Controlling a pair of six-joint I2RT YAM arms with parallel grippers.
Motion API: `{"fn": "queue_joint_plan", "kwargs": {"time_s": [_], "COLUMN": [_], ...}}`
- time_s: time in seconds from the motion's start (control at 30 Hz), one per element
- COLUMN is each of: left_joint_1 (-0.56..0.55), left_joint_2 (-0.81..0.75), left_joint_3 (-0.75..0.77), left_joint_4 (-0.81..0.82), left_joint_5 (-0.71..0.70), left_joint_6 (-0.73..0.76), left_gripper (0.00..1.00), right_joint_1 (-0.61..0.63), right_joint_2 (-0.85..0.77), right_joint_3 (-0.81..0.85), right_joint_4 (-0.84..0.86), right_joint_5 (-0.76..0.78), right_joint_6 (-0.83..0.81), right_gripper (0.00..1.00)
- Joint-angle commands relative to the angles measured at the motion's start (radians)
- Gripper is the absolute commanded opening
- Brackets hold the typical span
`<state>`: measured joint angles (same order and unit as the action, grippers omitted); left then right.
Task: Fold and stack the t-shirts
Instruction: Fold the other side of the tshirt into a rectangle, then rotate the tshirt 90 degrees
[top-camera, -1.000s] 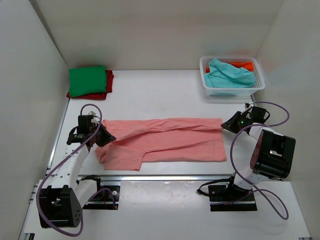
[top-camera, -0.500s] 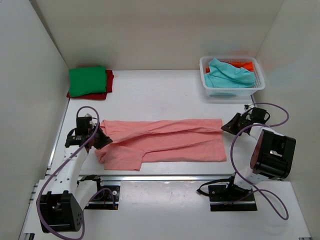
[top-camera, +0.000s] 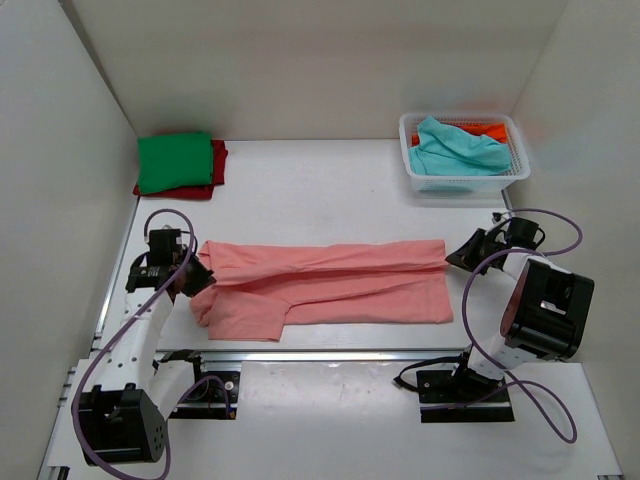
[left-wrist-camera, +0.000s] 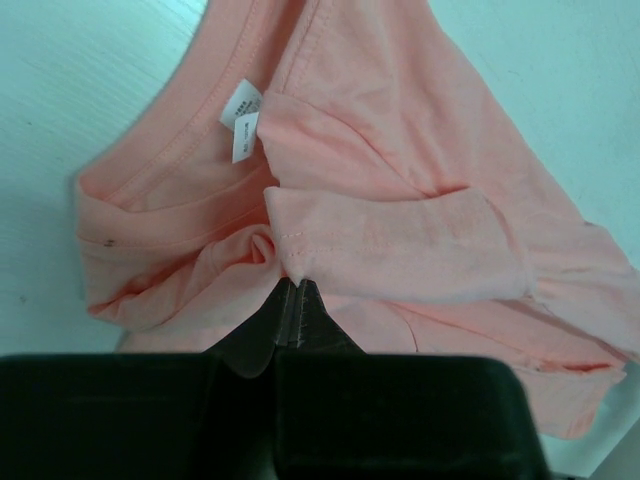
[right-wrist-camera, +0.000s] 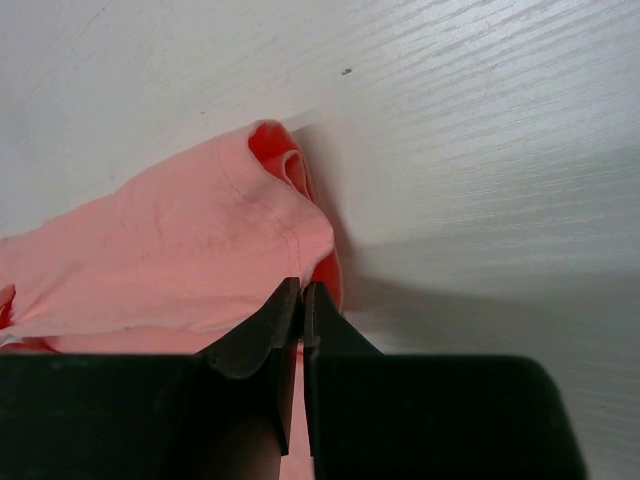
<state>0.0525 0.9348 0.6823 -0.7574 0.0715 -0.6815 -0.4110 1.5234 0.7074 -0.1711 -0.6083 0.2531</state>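
Pinching the salmon-pink t-shirt at both ends, I am holding it stretched left to right across the middle of the table. My left gripper is clamping a bunched fold at the collar end. In the left wrist view its fingers are meeting on cloth just below the neckline, with the white label showing. My right gripper is nipping the far corner of the hem, and its wrist view shows the jaws closed on a small ridge of fabric.

I am gripping the two ends, I judge, so that the long edge I am carrying lies straight as it goes over the body. The shirt's near part is lying flat, and one sleeve is sticking out at the near left.

The green t-shirt is sitting folded on the red t-shirt in the far left corner, probably as the pile this one will join. The teal t-shirt and orange t-shirt are lying crumpled in the basket at the far right, apparently waiting their turn.
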Motion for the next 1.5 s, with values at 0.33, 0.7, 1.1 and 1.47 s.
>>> {"fn": "queue_joint_plan", "kwargs": {"time_s": [0.33,0.7,1.1,1.47], "left_joint_1": [0.053,0.043,0.040,-0.218], "left_joint_2": [0.024,0.010,-0.054,0.176], "left_joint_3": [-0.029,-0.087,-0.014,0.065], "left_joint_4": [0.101,0.121,0.081,0.119], "left_joint_5": [-0.056,-0.070,-0.197,-0.174], "left_joint_6": [-0.046,-0.047,-0.076,-0.090], "left_gripper": [0.00,0.00,0.54,0.52], "right_joint_1": [0.005,0.005,0.052,0.267], "right_joint_2": [-0.043,-0.083,-0.158,-0.115], "right_joint_3": [-0.016,-0.031,0.021,0.152], "right_joint_4": [0.008,-0.027,-0.165,-0.044], "right_joint_5": [-0.007,-0.015,0.120,0.032], "right_joint_6": [-0.044,-0.049,-0.029,-0.067], "right_gripper": [0.00,0.00,0.43,0.37]}}
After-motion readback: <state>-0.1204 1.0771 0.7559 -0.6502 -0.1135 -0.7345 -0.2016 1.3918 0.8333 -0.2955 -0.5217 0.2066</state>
